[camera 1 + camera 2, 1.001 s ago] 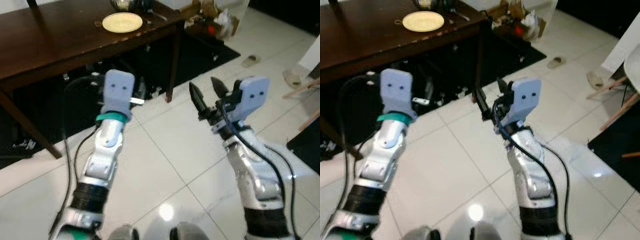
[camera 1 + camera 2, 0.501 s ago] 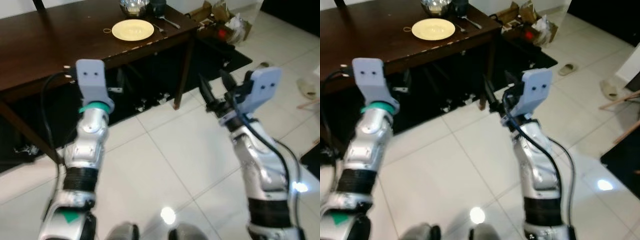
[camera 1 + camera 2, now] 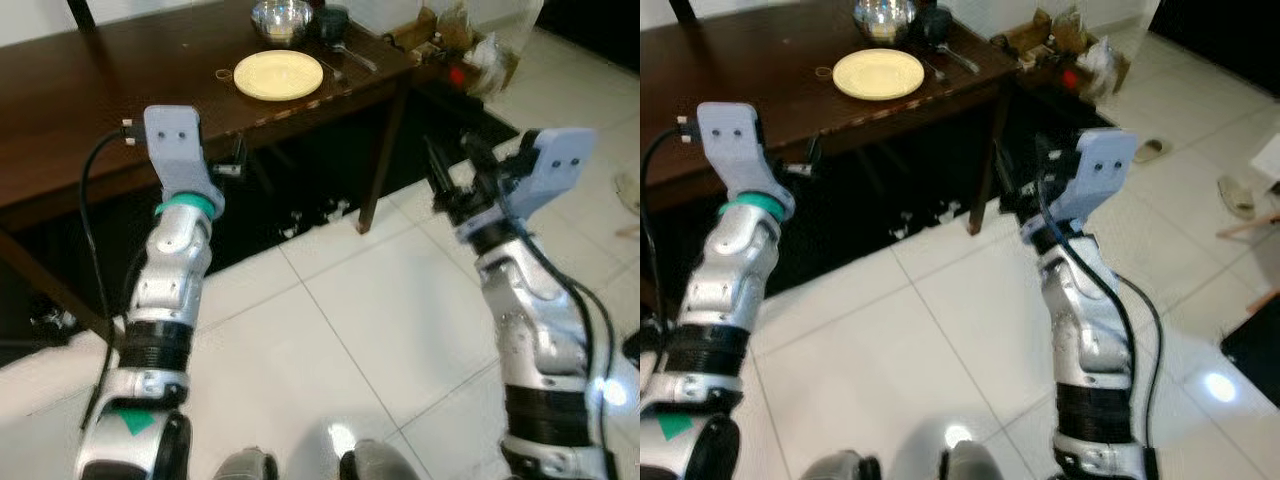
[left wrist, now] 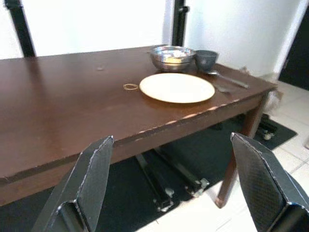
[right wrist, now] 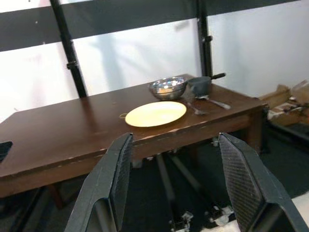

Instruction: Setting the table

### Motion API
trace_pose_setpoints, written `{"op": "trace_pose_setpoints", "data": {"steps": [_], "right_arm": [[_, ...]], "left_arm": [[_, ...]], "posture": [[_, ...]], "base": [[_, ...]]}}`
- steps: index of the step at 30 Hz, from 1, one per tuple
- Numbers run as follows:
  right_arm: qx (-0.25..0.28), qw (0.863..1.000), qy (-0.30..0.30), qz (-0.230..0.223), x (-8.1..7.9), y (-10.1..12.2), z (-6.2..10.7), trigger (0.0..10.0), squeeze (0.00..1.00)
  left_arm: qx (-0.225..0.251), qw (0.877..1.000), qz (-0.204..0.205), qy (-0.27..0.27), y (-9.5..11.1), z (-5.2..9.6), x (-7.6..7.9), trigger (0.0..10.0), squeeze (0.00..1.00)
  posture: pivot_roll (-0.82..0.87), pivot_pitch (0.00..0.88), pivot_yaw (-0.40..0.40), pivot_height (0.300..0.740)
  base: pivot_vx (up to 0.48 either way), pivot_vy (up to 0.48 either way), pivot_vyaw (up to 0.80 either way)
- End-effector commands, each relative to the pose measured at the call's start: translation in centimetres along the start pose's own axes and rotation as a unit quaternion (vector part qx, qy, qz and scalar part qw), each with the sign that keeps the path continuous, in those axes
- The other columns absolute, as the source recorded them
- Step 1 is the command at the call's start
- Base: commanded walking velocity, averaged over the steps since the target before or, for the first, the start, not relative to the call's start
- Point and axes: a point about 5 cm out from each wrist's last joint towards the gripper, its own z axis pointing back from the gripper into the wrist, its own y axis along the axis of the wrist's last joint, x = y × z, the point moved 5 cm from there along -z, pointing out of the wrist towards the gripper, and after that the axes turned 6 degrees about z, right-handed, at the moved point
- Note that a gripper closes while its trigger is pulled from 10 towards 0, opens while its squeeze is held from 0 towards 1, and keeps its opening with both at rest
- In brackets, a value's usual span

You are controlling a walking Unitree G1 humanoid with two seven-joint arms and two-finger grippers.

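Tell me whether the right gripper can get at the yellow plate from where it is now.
Probably not yet: the right gripper, open and empty, hangs over the floor short of the table; the yellow plate sits unobstructed farther in.

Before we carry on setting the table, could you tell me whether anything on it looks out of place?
A small ring, perhaps a rubber band, lies loose beside the plate; otherwise the table looks orderly.

No writing, label, brand or number can be read on anything in these views.
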Motion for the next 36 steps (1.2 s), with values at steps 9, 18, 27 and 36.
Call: {"op": "trace_pose_setpoints", "data": {"steps": [9,18,27,36], "right_arm": [[-0.010,0.999,-0.033,-0.010,1.5,-0.5,0.2,10.0,0.00],[-0.011,0.999,-0.034,-0.014,1.4,-0.6,0.2,10.0,0.00],[-0.013,0.999,-0.035,-0.015,1.4,-0.7,0.2,10.0,0.00],[-0.014,0.999,-0.034,-0.015,1.3,-0.7,0.2,10.0,0.00]], "left_arm": [[0.018,0.999,-0.017,-0.028,0.8,-0.7,1.8,10.0,0.00],[0.024,0.998,-0.024,-0.059,1.1,-0.8,3.4,10.0,0.00],[0.023,0.996,-0.025,-0.079,0.7,-0.5,4.6,10.0,0.00],[0.021,0.996,-0.023,-0.087,0.5,-0.5,5.1,10.0,0.00]], "posture": [[-0.13,0.000,0.065,0.740],[-0.13,0.000,0.065,0.740],[-0.13,0.000,0.064,0.740],[-0.13,0.000,0.064,0.740]], "base": [[0.372,0.000,0.00],[0.480,0.000,0.00],[0.477,0.000,0.00],[0.461,0.000,0.00]]}}
